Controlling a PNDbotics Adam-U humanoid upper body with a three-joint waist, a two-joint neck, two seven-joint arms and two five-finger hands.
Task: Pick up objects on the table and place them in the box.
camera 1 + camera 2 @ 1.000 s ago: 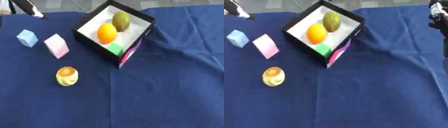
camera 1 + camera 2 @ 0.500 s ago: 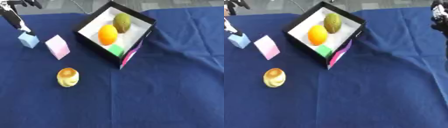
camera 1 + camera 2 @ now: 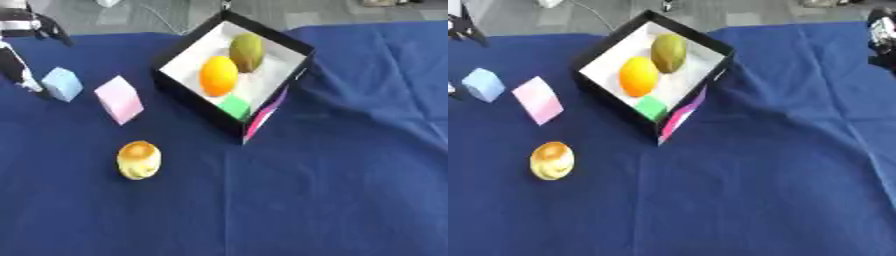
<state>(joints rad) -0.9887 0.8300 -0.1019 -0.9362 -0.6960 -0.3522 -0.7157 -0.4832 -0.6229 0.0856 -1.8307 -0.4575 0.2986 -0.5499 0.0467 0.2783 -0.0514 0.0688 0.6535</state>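
A black box (image 3: 194, 104) with a white inside stands at the back middle of the blue cloth. In it lie an orange (image 3: 218, 75), a green-brown fruit (image 3: 247, 51) and a small green cube (image 3: 234, 107). Left of the box sit a light blue cube (image 3: 63, 84) and a pink cube (image 3: 119, 99). Nearer me lies a round yellow-orange pastry-like thing (image 3: 138, 159). My left hand (image 3: 17, 65) reaches down at the far left, open, its fingers still well above the table, up and to the left of the light blue cube. My right hand (image 3: 881, 37) shows only partly at the right edge, far from the objects.
The blue cloth (image 3: 332, 190) covers the whole table, with creases to the right of the box. A pink flap (image 3: 264, 116) hangs at the box's near corner. Grey floor and a cable (image 3: 166, 17) lie beyond the far edge.
My left hand has come down from the top left corner towards the light blue cube. The objects and the right hand have stayed put.
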